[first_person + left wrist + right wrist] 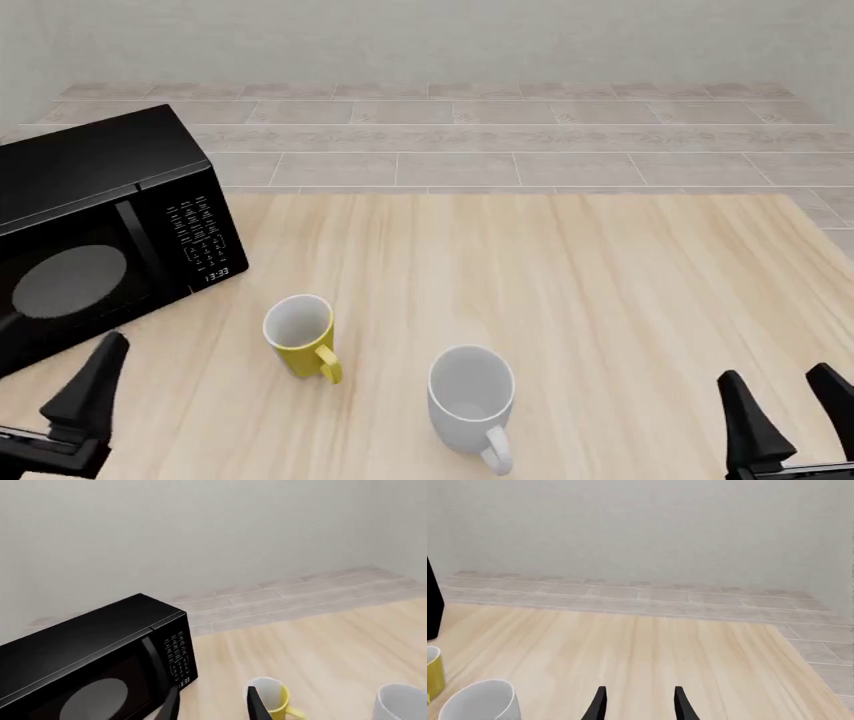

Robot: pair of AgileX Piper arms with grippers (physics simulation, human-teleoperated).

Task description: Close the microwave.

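Note:
The microwave (94,230) is a glossy black box at the table's far left, with a dark window door, a keypad and a clock reading 13:33. Its door looks flush or nearly flush with the keypad panel. It also shows in the left wrist view (93,655). My left gripper (213,702) is open and empty, just in front of the microwave's lower right corner. Only one of its fingers (91,385) shows in the front view. My right gripper (774,390) is open and empty at the near right, far from the microwave, and also shows in its own wrist view (640,700).
A yellow mug (300,335) stands upright near the microwave's front right corner. A white mug (471,398) stands to its right, nearer to me. Both rest on the light wooden table (587,290). A tiled floor and a pale wall lie beyond.

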